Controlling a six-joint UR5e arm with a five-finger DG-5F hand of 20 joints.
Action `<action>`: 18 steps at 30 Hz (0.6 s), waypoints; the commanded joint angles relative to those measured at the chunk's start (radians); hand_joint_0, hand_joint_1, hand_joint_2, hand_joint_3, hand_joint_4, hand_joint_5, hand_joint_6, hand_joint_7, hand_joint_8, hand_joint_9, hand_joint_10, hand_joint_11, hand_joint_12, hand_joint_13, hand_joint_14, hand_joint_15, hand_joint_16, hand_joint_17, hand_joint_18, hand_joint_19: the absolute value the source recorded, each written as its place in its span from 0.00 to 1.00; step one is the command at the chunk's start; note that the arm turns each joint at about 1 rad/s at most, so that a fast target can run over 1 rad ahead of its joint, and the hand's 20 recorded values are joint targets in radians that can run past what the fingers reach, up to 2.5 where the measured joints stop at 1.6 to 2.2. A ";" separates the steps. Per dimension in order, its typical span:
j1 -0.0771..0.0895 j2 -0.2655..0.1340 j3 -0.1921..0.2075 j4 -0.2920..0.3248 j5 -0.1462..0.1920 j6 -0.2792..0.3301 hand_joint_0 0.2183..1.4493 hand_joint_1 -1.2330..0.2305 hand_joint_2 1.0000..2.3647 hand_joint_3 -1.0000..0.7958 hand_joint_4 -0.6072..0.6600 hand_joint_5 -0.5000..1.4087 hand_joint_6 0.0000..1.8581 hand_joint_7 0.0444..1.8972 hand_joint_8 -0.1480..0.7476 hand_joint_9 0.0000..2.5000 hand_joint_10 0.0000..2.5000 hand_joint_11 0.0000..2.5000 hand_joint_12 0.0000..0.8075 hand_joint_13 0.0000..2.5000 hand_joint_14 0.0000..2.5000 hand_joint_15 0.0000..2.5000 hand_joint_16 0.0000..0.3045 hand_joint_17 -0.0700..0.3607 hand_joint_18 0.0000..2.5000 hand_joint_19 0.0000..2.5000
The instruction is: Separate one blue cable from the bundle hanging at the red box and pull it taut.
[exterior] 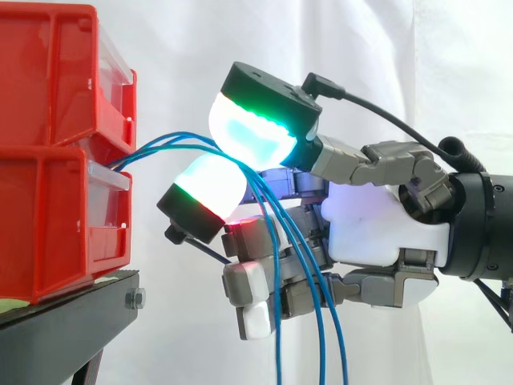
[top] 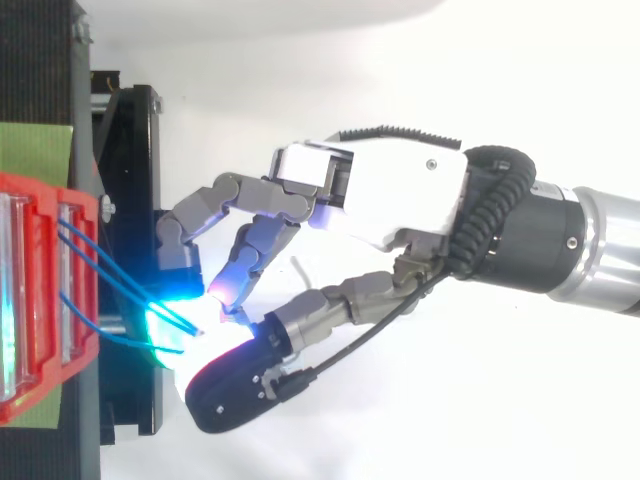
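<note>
white curtain (exterior: 385, 48) is hung behind the work, so the thin strands are easily picked out against it. two red bins (exterior: 48, 96) are stacked on a black stand (exterior: 64, 329). a bundle of blue cables (exterior: 172, 141) is led out from between the bins, so that it arches free and hangs down in front of the stand.

the hand (exterior: 369, 220) is brought in level from the right and is curled closed at the top of that arch. the strands are caught between an upper glowing pad (exterior: 252, 132) and a lower one (exterior: 208, 186), and below the pinch they are left to hang slack past the other fingers. the grip is probably placed near the bins so that only a short stretch has to be tensioned. several strands appear to be held together; whether one has been singled out cannot be told. separation is judged not yet done, and nothing is drawn taut.
</note>
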 commanded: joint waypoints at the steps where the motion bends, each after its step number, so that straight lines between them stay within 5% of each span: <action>1: -0.004 -0.001 0.000 -0.011 -0.011 0.000 0.44 0.18 0.00 0.28 0.46 0.18 0.51 0.60 0.52 0.47 0.01 0.51 0.46 0.40 0.01 0.34 0.15 0.41 0.33 0.27; 8: -0.015 0.001 0.000 -0.034 -0.019 0.003 0.25 0.37 0.00 0.28 0.48 0.20 0.48 0.56 0.54 0.50 0.01 0.47 0.48 0.43 0.01 0.34 0.16 0.42 0.34 0.29; 14: -0.021 0.001 0.000 -0.035 -0.030 0.003 0.27 0.51 0.00 0.28 0.47 0.21 0.46 0.56 0.55 0.52 0.01 0.45 0.48 0.43 0.01 0.34 0.16 0.42 0.35 0.30; 18: -0.024 0.001 0.000 -0.035 -0.031 0.003 0.30 0.48 0.00 0.28 0.48 0.20 0.46 0.57 0.54 0.51 0.01 0.46 0.48 0.43 0.01 0.34 0.15 0.41 0.34 0.31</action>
